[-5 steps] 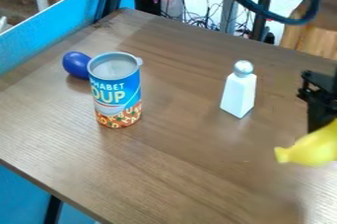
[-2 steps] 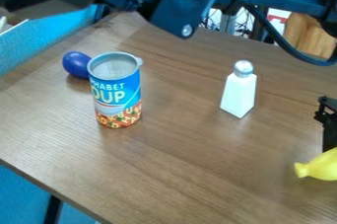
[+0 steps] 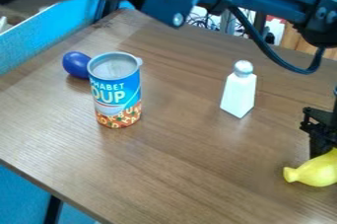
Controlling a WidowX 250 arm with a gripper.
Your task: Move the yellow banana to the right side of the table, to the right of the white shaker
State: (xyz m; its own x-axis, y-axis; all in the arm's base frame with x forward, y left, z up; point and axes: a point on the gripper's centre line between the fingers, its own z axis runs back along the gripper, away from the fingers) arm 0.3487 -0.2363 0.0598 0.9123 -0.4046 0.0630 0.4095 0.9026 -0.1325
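Black gripper (image 3: 321,150) was letting go of a yellow toy (image 3: 317,170) at the right edge of the camera view.
Wood-look bench (image 3: 178,168), blue panel (image 3: 46,33) along the left, messy cables (image 3: 197,19) behind. Soup can (image 3: 118,92) stood upright on the left half with its grey recessed top up, couldn't tell if anything was inside, and a blue rounded thing (image 3: 76,64) sat just behind it. White bottle (image 3: 238,93) with a silvery cap (image 3: 243,67) stood between can and gripper.

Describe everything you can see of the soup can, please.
The soup can stands upright on the brown table. It is a cylinder with a grey, metal-looking top, a small tab at its rim and a blue lettered label above an orange patterned band. A blue rounded object lies beyond it; whether they touch is unclear.
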